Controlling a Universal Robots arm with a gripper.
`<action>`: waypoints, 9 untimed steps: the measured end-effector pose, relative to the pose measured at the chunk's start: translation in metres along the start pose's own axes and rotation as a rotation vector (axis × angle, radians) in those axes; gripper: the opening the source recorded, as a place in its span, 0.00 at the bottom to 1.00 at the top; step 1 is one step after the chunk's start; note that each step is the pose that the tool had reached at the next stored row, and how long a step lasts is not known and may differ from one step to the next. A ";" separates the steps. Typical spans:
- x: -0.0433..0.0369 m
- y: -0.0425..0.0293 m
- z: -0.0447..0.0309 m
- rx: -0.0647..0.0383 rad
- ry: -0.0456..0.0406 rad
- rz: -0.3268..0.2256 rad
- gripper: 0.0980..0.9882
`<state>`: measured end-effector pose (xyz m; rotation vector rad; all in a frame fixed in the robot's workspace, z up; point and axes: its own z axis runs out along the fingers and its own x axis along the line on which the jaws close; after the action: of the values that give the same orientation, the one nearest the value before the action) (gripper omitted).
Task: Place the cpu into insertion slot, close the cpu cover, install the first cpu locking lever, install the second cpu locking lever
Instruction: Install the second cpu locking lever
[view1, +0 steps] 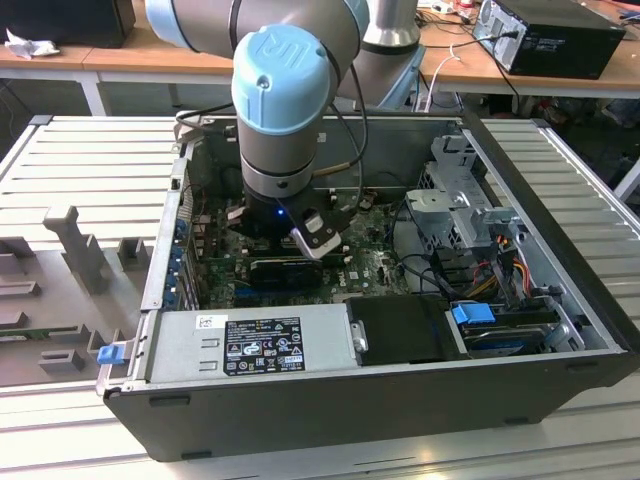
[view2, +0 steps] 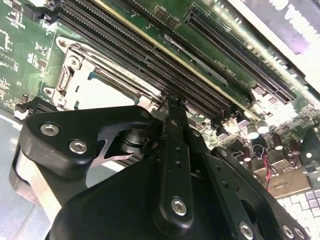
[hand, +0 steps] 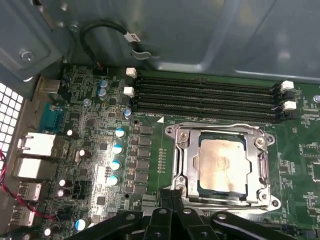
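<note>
The cpu (hand: 222, 165) sits in the insertion slot (hand: 176, 165) with the cpu cover (hand: 257, 161) down over it. The end effector (hand: 172, 196) is squeezed together, holding nothing, just beside the slot.

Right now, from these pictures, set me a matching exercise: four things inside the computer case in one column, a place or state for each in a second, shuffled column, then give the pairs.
Things:
1. cpu
2. cpu cover
3. memory slots
4. gripper

Places or states:
A. long, black, lying in parallel rows beside the socket
B. closed down as a metal frame around the chip
C. seated in the insertion slot, pale metal face up
D. fingertips together at the socket's edge

Pairs: 1-C, 2-B, 3-A, 4-D
</note>
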<state>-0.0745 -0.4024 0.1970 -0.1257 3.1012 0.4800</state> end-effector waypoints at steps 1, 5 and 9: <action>0.0002 0.0000 0.0011 -0.002 -0.0004 0.000 0.01; 0.0022 -0.0003 0.0027 -0.004 -0.0002 0.000 0.01; 0.0039 0.0010 -0.0006 -0.007 -0.0009 0.000 0.01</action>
<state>-0.0785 -0.4019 0.1978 -0.1259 3.0988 0.4914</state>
